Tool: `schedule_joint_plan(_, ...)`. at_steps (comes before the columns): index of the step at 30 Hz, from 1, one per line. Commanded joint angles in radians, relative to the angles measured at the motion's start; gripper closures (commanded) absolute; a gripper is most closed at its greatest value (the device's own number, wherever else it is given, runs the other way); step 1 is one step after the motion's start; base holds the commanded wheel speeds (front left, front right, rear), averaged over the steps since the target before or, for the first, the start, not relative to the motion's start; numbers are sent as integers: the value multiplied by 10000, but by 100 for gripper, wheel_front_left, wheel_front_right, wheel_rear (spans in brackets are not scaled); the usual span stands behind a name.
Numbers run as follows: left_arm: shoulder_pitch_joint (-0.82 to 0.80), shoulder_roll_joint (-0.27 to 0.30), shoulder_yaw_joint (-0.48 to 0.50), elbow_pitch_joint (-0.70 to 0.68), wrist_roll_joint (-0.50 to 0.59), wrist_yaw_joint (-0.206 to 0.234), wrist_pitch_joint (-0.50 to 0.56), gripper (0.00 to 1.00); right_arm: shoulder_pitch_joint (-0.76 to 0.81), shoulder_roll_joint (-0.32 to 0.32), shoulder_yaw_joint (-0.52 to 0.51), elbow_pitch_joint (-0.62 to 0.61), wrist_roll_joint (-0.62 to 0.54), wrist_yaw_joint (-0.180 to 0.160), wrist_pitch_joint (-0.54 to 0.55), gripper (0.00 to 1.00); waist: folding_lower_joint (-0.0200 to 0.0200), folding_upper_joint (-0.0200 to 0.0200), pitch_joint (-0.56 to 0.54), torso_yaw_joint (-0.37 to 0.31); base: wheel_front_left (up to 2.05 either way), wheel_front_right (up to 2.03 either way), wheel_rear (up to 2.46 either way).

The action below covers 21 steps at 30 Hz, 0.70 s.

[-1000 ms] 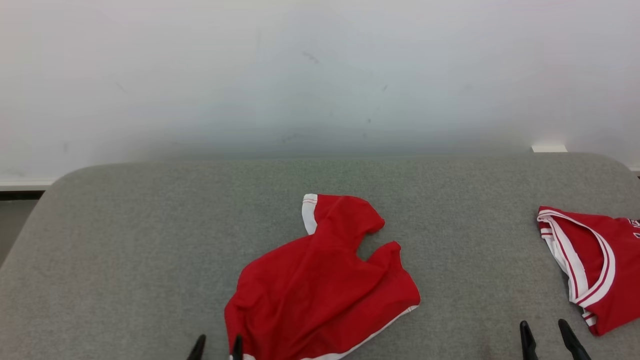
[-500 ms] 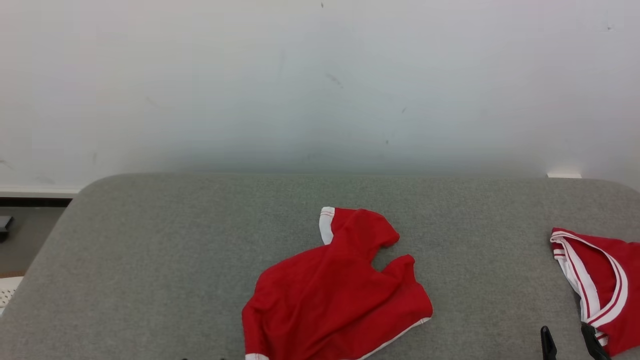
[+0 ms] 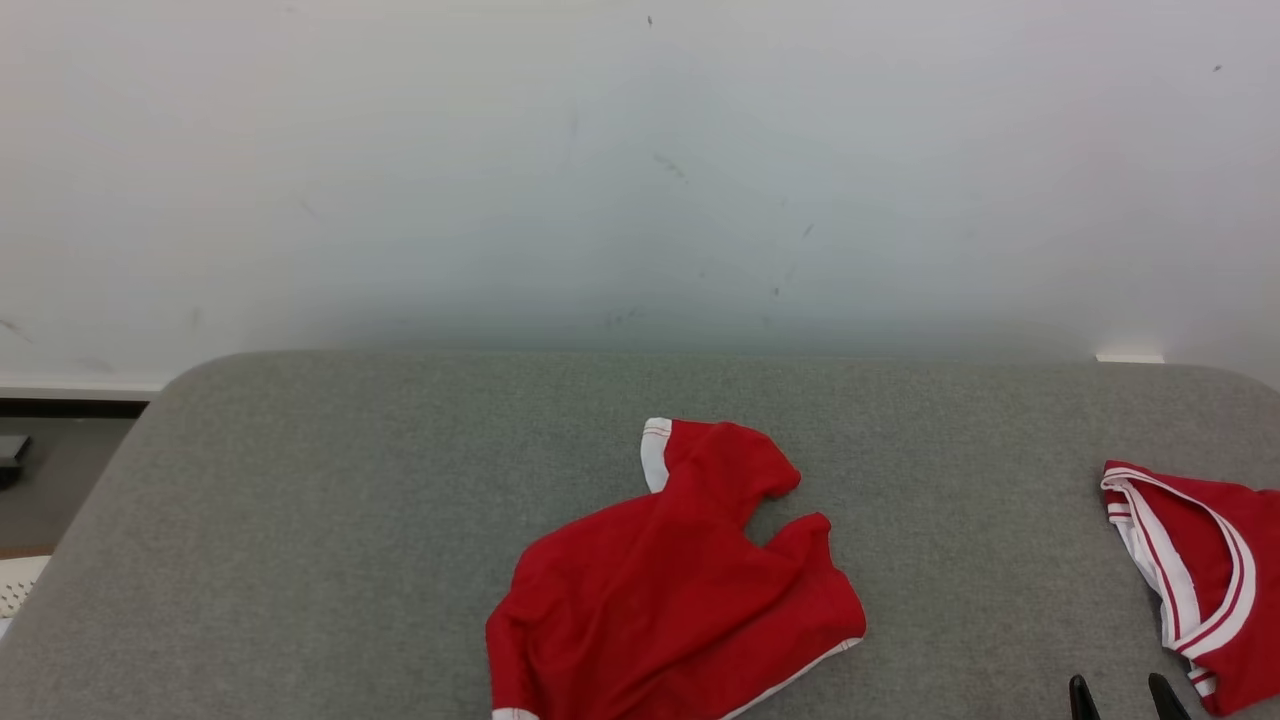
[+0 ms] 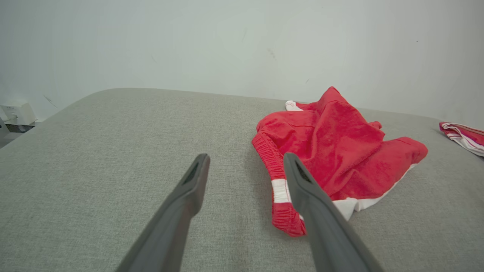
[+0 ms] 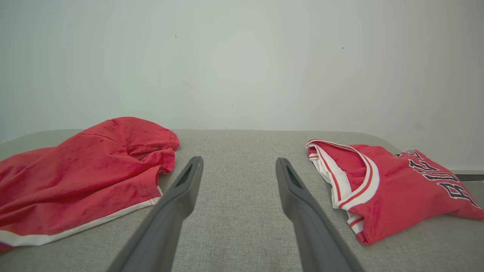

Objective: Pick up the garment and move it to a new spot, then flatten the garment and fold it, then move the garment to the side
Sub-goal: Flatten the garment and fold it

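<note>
Grey fabric surface (image 3: 300,520), pale wall (image 3: 640,150), red garment (image 3: 670,600); left claw (image 4: 246,156), right claw (image 5: 239,160) both agape.

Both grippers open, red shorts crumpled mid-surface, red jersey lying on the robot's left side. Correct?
One thing is off: the red jersey lies on the robot's right side, not its left. The head view shows it next to the right gripper. The rest stands: the left gripper and the right gripper are open, and the red shorts are crumpled in the middle of the grey surface.
</note>
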Motion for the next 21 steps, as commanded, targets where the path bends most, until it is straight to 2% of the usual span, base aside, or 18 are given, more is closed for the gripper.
schedule_joint_plan(1,78,20,25,13,94,-31,-1,0,21,-21,-15,33,57,-27,8,0,1,0,9,-12,0,0,0)
schedule_joint_plan(5,46,19,-72,8,-33,-8,-1,0,-143,-13,55,-50,131,-27,8,0,1,0,48,-11,0,0,0)
schedule_joint_plan(10,-290,19,-415,517,-424,-163,-1,0,-589,-444,583,-107,229,-27,8,0,1,0,313,66,0,0,0)
schedule_joint_plan(14,-758,22,-768,1342,-728,-340,194,0,-1391,-1302,1883,605,425,-27,101,0,1,0,654,147,0,0,0)
schedule_joint_plan(21,-1636,52,-1050,1535,-1176,-541,1640,0,-3519,-2459,4641,2159,672,-27,992,0,1,0,1546,311,0,0,0)
